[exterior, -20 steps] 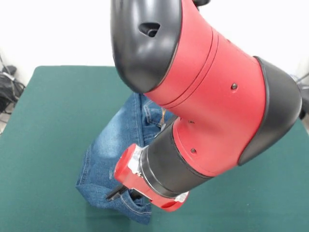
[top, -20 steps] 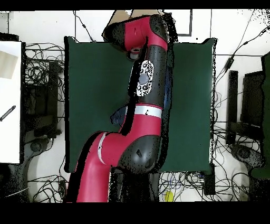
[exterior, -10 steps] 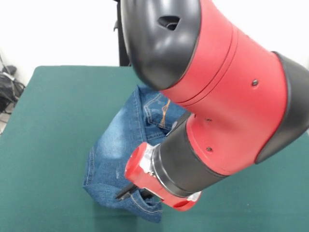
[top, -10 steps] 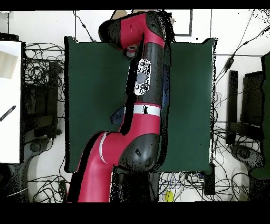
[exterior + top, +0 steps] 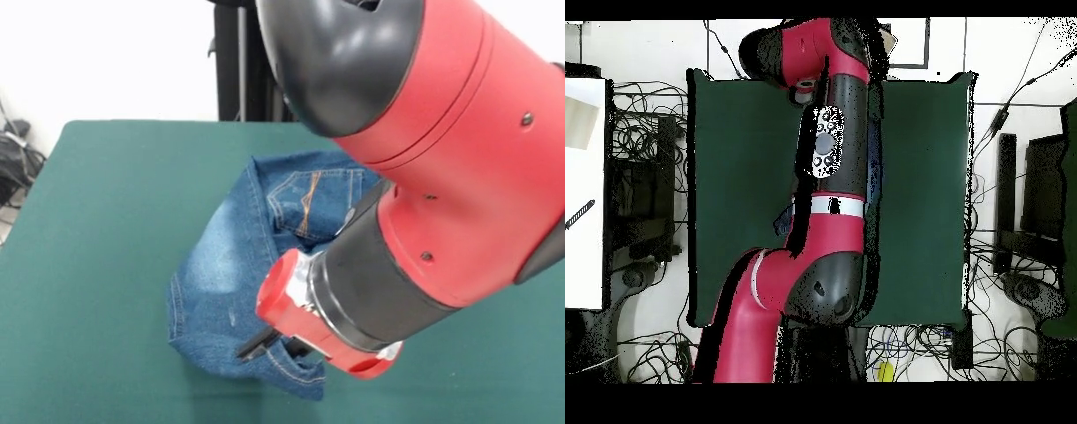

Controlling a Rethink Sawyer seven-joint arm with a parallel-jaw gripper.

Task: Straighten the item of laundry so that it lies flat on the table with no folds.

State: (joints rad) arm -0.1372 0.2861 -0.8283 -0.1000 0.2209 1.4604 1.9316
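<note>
The jeans [image 5: 237, 265] are seen bunched and folded on the green table [image 5: 88, 230], near its middle in the front view, with a back pocket and its orange stitching turned upward. The gripper [image 5: 265, 340] is lowered onto the near hem of the denim, where a dark fingertip is seen against the cloth, though whether the fingers are clamped on it cannot be told. In the overhead view the jeans are almost wholly covered by the red and black arm [image 5: 827, 150].
</note>
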